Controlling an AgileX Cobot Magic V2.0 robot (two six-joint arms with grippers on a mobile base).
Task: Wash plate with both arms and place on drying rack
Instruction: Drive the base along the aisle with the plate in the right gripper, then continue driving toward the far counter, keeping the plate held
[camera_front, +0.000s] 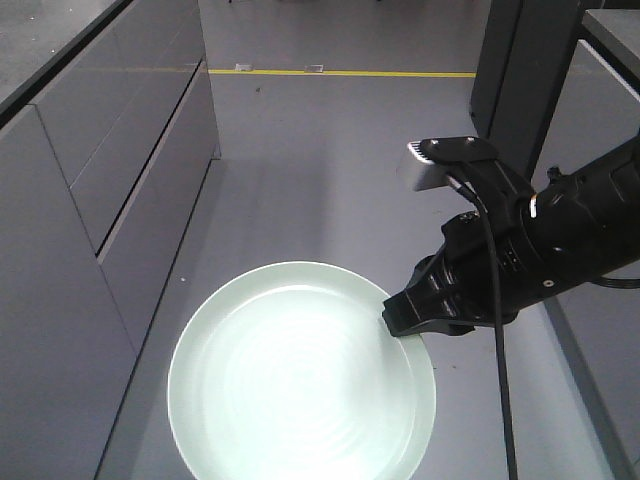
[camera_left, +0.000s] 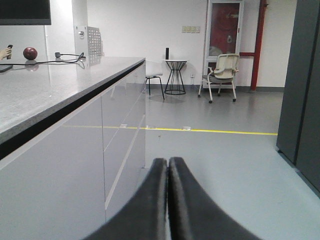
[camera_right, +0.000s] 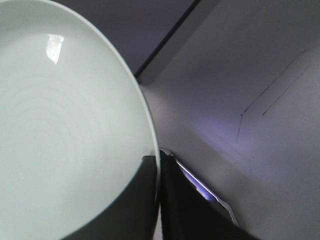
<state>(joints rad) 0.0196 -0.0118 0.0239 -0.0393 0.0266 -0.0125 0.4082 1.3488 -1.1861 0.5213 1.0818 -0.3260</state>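
The pale mint-green plate (camera_front: 300, 375) hangs face up above the grey floor, low in the front view. My right gripper (camera_front: 402, 318) is shut on the plate's right rim. Its black arm (camera_front: 560, 235) reaches in from the right, a small grey module (camera_front: 428, 165) on top. In the right wrist view the plate (camera_right: 65, 130) fills the left half, its rim pinched between the right gripper (camera_right: 158, 165) jaws. My left gripper (camera_left: 168, 162) is shut on nothing, pointing level along the floor. The drying rack is out of view.
A long grey counter with drawer fronts (camera_front: 110, 190) runs along the left, its top (camera_left: 45, 90) carrying a cable and a red ball (camera_left: 30, 53). A dark cabinet (camera_front: 530, 70) stands at the right. A yellow floor line (camera_front: 340, 73), chairs (camera_left: 220, 75) and a small table stand beyond.
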